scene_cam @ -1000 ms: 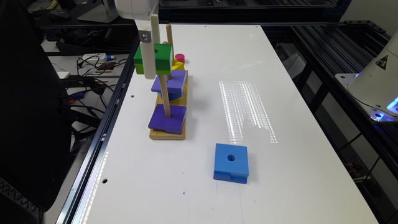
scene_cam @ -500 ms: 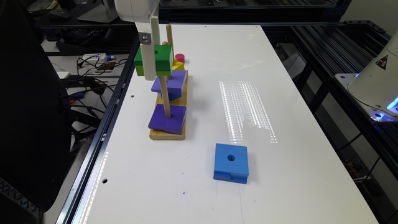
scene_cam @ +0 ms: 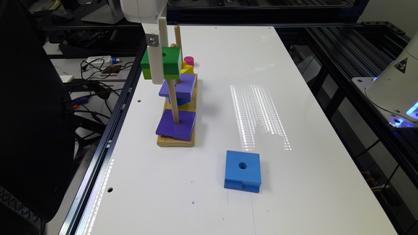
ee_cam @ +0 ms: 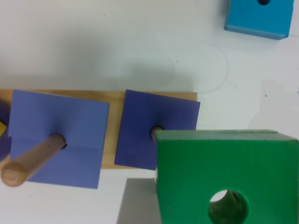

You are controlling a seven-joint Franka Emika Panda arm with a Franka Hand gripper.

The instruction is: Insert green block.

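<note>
White rounded wrist housing, long white end effector (scene_cam: 157,70) finger, silver bracket with one screw.

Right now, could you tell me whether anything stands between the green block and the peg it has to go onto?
Nothing visible does. The green block is held up beside the near peg, whose shaft is bare above the purple block at its foot.

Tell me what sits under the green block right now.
The green block is held in the air by the gripper. Below it stands the wooden base, with a purple block threaded on the near peg. The peg's top is hidden behind the block.
</note>
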